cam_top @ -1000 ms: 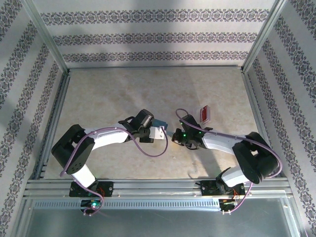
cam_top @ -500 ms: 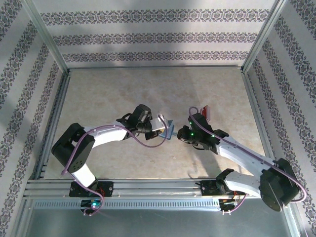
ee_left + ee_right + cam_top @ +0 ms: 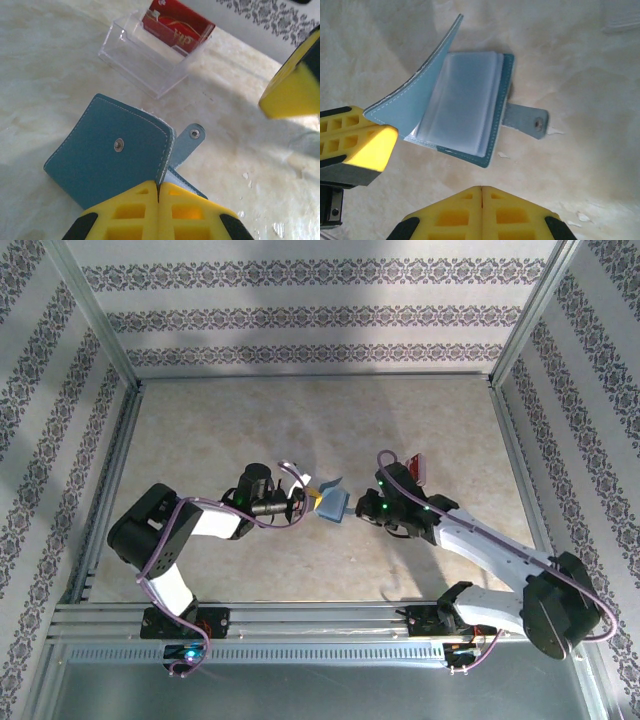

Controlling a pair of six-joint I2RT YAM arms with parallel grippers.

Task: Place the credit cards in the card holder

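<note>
Left gripper (image 3: 158, 189): clamped on the raised cover of the teal-blue leather bifold card holder (image 3: 112, 155).
Right gripper (image 3: 481, 192): clenched, empty, just beside the holder.

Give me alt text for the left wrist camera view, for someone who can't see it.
The left gripper, shut, pinches the cover edge of the teal card holder, which stands partly open. Behind it, a clear plastic stand holds red credit cards.
</note>
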